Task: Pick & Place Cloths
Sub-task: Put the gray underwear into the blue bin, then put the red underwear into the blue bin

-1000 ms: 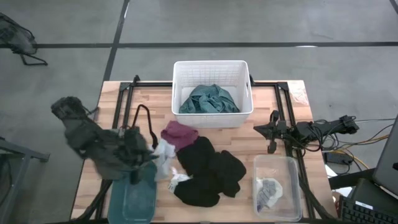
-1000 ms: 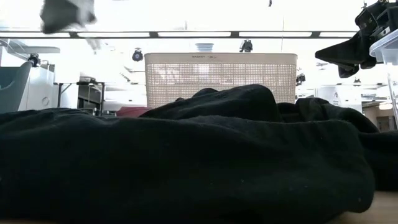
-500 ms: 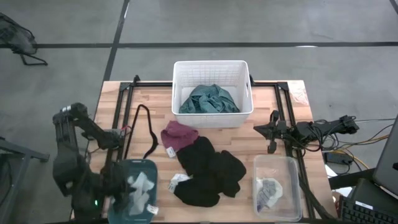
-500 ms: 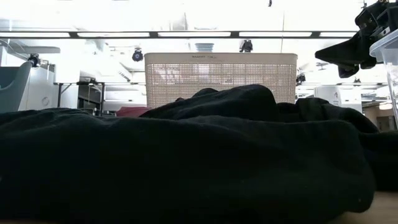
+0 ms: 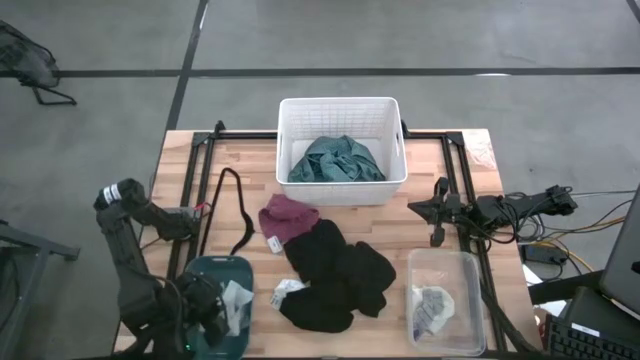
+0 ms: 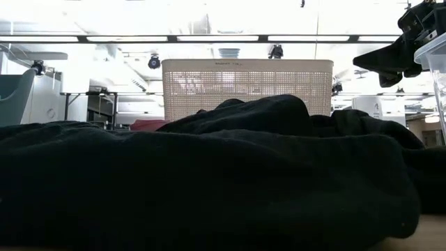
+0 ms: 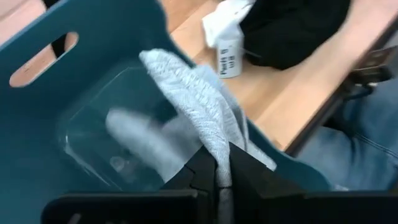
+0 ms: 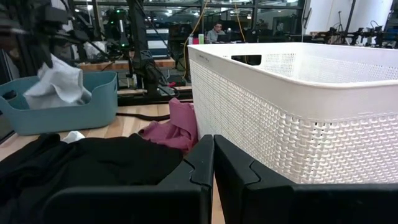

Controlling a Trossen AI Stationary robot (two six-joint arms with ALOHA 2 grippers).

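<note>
My left gripper is over the teal tub at the table's near left corner, starting to open on a grey cloth. The black cloth lies in the middle of the table. The maroon-pink piece sits at its far left. A white printed label lies at its near left. The teal cloth is in the white basket. My right gripper waits shut, off the table top, right of the basket. My left gripper has the grey cloth between its two fingers at a bunched fold, coming from above. The cloth hangs slack below the fingers. Its lower part rests inside the tub and one side lies against the tub's wall.
A clear bin at the near right holds a small grey-and-white piece. A black cord lies on the wood left of the maroon piece. Bare wood shows between the tub and the basket.
My left gripper has swung from above the table's left side toward the near edge and come down into the teal tub, now starting to open on the grey cloth. The cloth has moved from beside the maroon piece into the tub.
</note>
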